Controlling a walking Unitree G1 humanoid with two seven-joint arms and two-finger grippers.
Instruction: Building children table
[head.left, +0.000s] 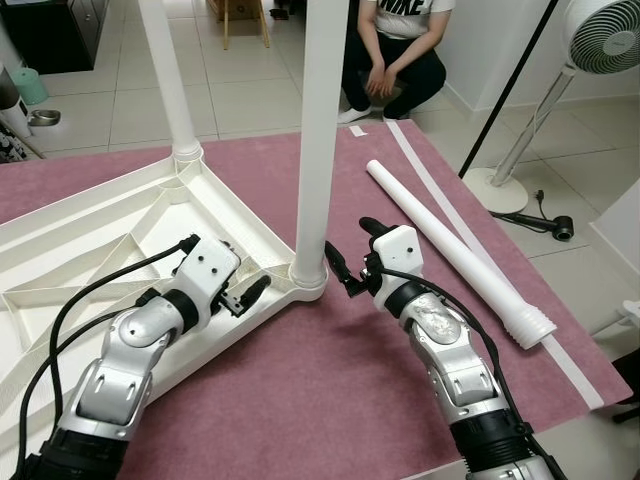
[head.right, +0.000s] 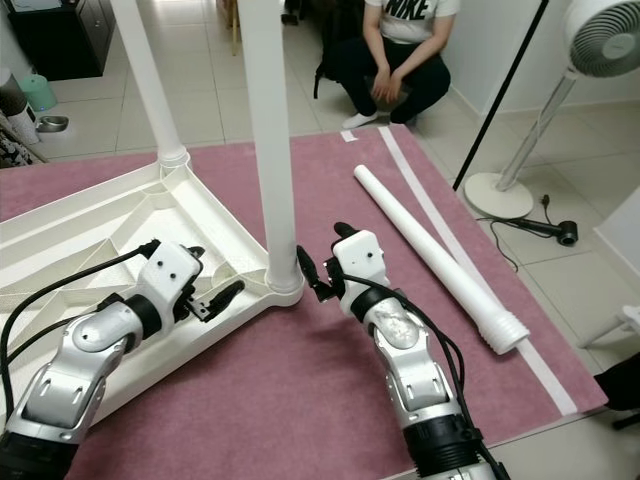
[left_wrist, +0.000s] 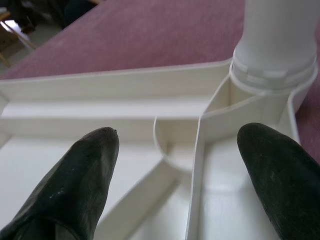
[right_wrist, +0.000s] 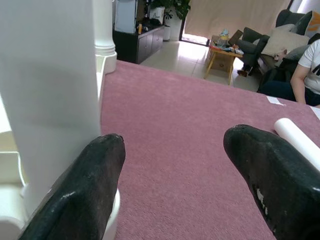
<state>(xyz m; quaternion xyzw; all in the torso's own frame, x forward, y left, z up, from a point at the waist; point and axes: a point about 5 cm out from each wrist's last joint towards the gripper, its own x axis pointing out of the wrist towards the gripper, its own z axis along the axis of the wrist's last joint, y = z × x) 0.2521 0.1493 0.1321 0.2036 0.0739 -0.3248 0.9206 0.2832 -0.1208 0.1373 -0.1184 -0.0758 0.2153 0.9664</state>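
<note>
I am in the middle of fitting legs to the children's table. The white tabletop (head.left: 120, 225) lies upside down on the pink rug (head.left: 330, 400), its ribbed underside facing up, and two legs already stand in its corners: the near leg (head.left: 318, 140) rises from the socket (head.left: 308, 272) at the corner just in front of me, and a far leg (head.left: 168, 75) stands at the corner beyond it.

My right claw (head.left: 352, 268) sits just to the right of the near leg's base, fingers spread wide and holding nothing; in its wrist view one finger (right_wrist: 82, 190) is right beside the leg, though I cannot tell if it touches. My left claw (head.left: 245, 297) hovers over the table's edge to the left of that same socket, also open and empty, with a rib between its fingers (left_wrist: 80, 175).

I judge the near leg is seated, or nearly so. The next move calls for either closing on it to twist it tight, or turning to the loose leg (head.left: 455, 250) that lies on the rug well off to my right, its threaded end pointing near. That one is long, smooth and round, so it may roll or slip in a two-finger hold.

A person (head.left: 395, 50) crouches beyond the rug, and a standing fan (head.left: 560, 90) is at the far right.
</note>
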